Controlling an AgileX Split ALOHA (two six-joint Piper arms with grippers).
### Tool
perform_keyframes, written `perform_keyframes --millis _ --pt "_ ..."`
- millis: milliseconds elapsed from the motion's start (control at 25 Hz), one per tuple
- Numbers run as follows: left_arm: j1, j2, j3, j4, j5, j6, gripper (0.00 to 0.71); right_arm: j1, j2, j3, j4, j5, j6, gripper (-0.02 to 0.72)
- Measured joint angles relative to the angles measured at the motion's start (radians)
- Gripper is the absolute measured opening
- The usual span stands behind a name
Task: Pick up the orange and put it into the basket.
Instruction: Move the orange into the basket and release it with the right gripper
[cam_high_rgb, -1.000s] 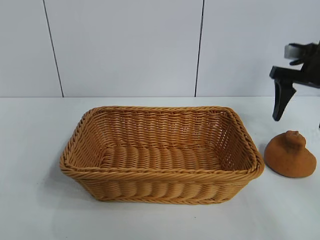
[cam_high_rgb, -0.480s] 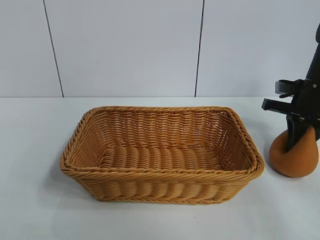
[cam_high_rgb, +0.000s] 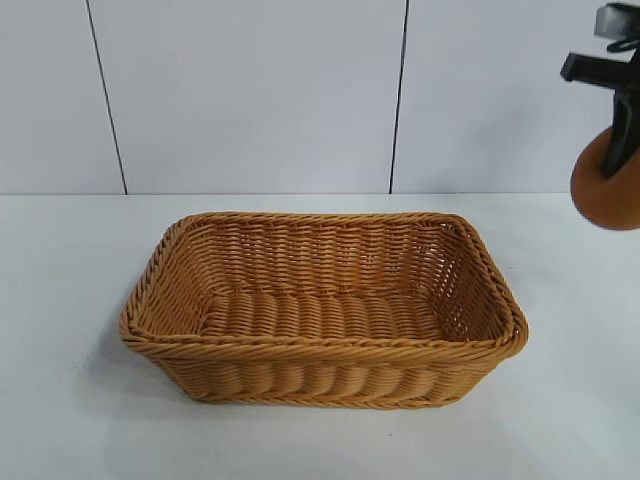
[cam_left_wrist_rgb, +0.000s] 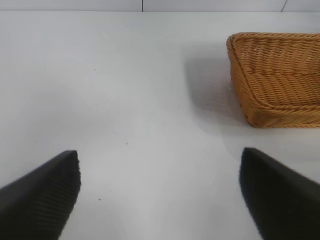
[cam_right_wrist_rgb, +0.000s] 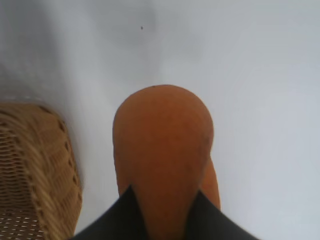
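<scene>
The orange (cam_high_rgb: 608, 190) is a matte brownish-orange fruit, held in the air at the far right of the exterior view, above table level and to the right of the basket. My right gripper (cam_high_rgb: 622, 150) is shut on the orange; in the right wrist view the fruit (cam_right_wrist_rgb: 162, 150) fills the space between the two black fingers (cam_right_wrist_rgb: 210, 220). The basket (cam_high_rgb: 324, 350) is a large tan wicker box in the middle of the table, with nothing in it. My left gripper (cam_left_wrist_rgb: 160, 190) is open and empty over bare table, left of the basket (cam_left_wrist_rgb: 280, 80).
The white table (cam_high_rgb: 80, 400) runs all round the basket. A white panelled wall (cam_high_rgb: 250, 90) stands behind. The basket's near corner (cam_right_wrist_rgb: 35, 165) lies beside the hanging orange in the right wrist view.
My right gripper came down onto the orange, shut on it and lifted it off the table, well up toward the top right. The basket has not moved.
</scene>
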Motion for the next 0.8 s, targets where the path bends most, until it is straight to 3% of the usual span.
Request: perform_keyframes --millis 160,360,520,800 --pt "0.0 0.0 0.0 0.0 0.0 0.0 0.615 0.0 -0.073 0.0 0.022 0.0 0.0 0.044" --pt "0.0 0.0 0.0 0.0 -0.001 0.0 0.615 0.022 -0.096 0.0 0.155 0.002 -0.004 0.044" --pt "0.0 0.0 0.0 0.0 -0.001 0.0 0.615 0.149 -0.096 0.0 0.186 -0.039 -0.01 0.044" --pt "0.0 0.0 0.0 0.0 -0.001 0.0 0.615 0.436 -0.096 0.0 0.188 -0.179 0.017 0.044"
